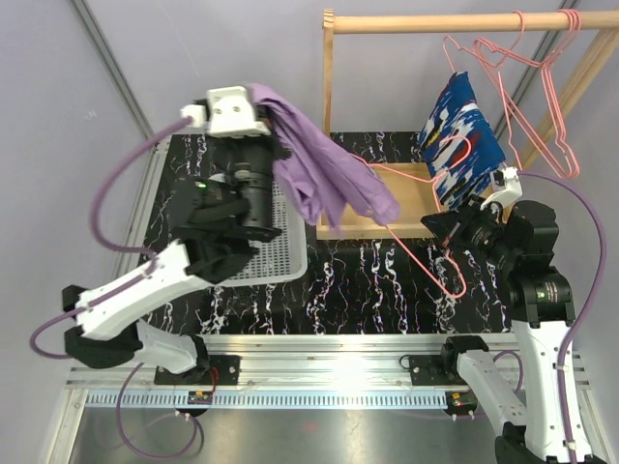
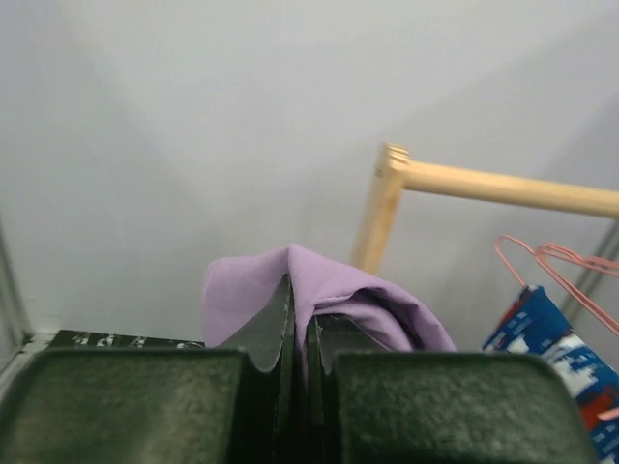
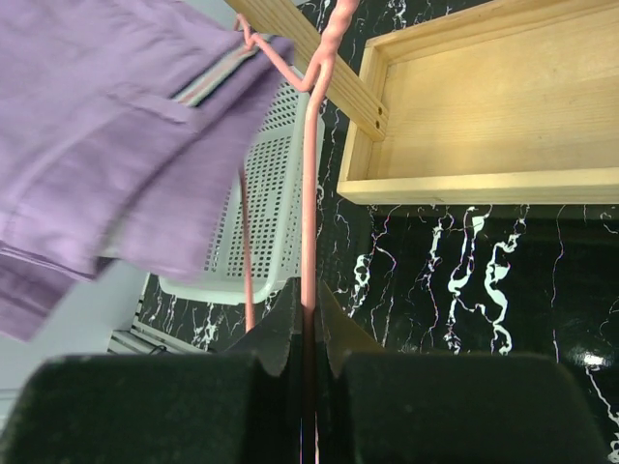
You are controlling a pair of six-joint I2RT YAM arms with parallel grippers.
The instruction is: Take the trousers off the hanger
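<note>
My left gripper is raised high and shut on the lilac-purple trousers, which hang down to the right over the wooden tray. In the left wrist view the lilac cloth is pinched between the closed fingers of the gripper. My right gripper is shut on the wire of a pink hanger. In the right wrist view the hanger wire runs up from the gripper to the lilac trousers. The blue patterned trousers hang on another hanger on the rack.
A wooden clothes rack stands at the back with several empty pink hangers. Its wooden base tray lies on the black marbled table. A white perforated basket sits under the left arm and also shows in the right wrist view.
</note>
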